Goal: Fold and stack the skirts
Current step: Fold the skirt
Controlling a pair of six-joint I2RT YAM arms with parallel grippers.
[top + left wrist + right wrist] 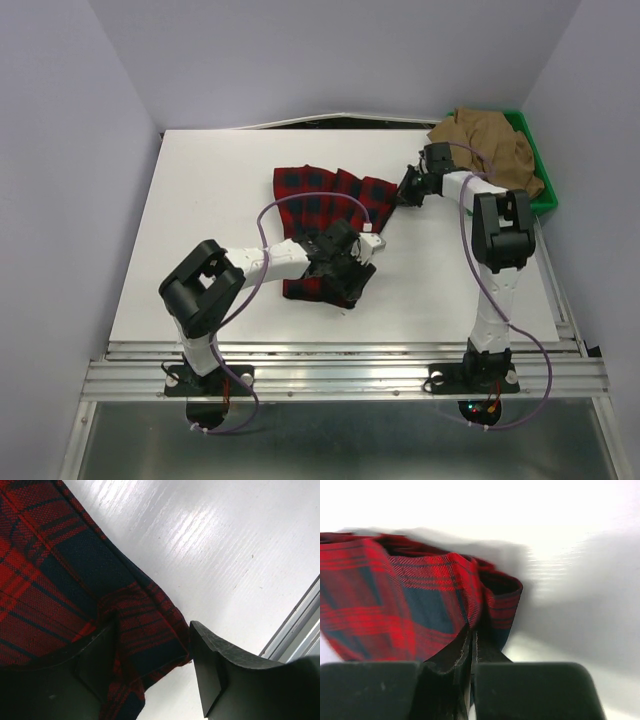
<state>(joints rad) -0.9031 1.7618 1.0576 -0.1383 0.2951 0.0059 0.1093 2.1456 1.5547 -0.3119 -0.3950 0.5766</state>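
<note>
The red plaid skirt (pixel 325 210) lies partly bunched on the middle of the white table (pixel 210 200). My left gripper (pixel 352 268) is low over its near right corner. In the left wrist view the gripper (pixel 152 647) is open, with that corner of the skirt (pixel 75 575) lying between the jaws. My right gripper (pixel 407 190) is at the skirt's far right corner. In the right wrist view the gripper (pixel 471 667) is shut on the skirt's edge (pixel 420 605), which is lifted and creased. The tan skirt (pixel 492 148) lies crumpled in the green tray (pixel 545 190) at the back right.
The table's metal front rail (pixel 340 370) runs along the near edge and also shows in the left wrist view (pixel 300 625). Lilac walls close in the left, right and back sides. The green tray stands against the right wall.
</note>
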